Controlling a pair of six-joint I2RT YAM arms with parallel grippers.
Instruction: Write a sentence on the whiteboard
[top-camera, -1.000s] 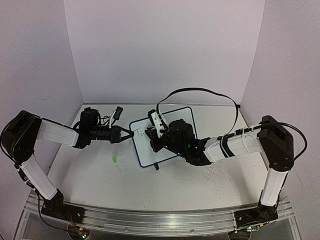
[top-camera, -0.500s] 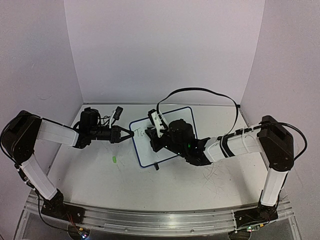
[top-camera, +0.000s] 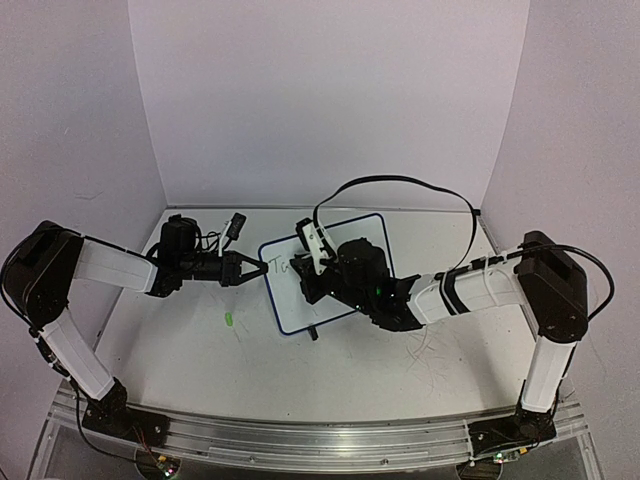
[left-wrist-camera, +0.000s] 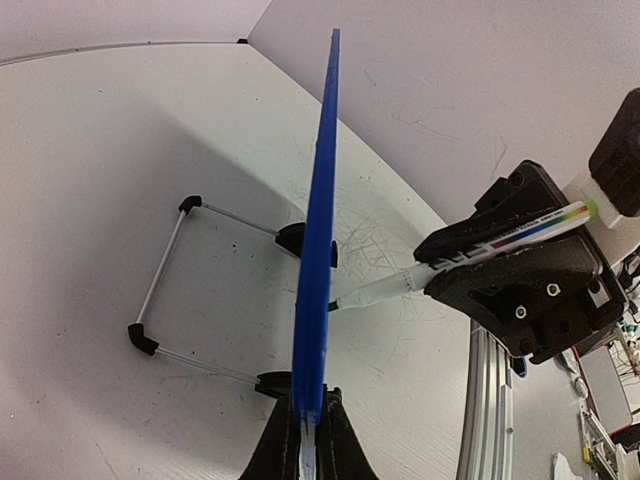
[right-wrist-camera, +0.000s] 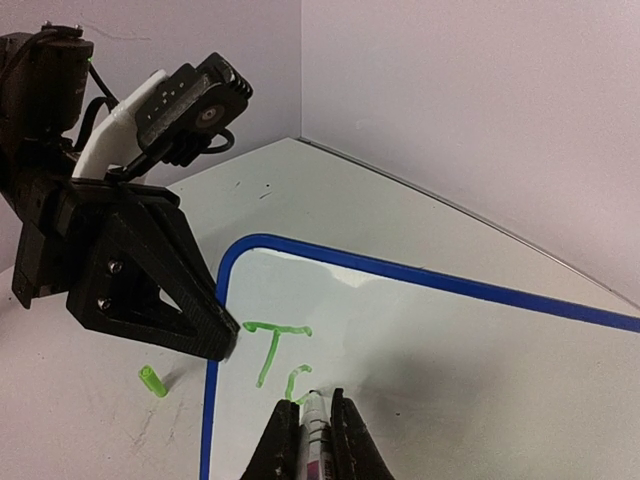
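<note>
1. One whiteboard (top-camera: 325, 270) stands upright on the surface (top-camera: 200, 360), a little behind the middle and between the two arms. The left wrist view shows it edge-on as a blue strip (left-wrist-camera: 318, 250).
2. One wire stand (left-wrist-camera: 165, 270) props it from behind, with two black corner pieces visible at its far end.
3. One marker (right-wrist-camera: 315, 430) is in view, its tip touching the board face just below the green writing (right-wrist-camera: 272, 345).
4. That writing counts two marks: a full "T" and, just right and below it, a small curved stroke.
5. One green cap (top-camera: 229, 320) lies on the surface, left of the board and apart from it.
6. Two arms are at work. The left fingers (left-wrist-camera: 285, 450) are closed on the whiteboard's left edge, pinching the frame.
7. The right fingers (right-wrist-camera: 283, 445) are closed around the marker, holding it against the board.
8. Compared with the top view a second ago, I can find no difference: the arms, board and cap sit in the same places, and the writing looks no longer from that view.
</note>
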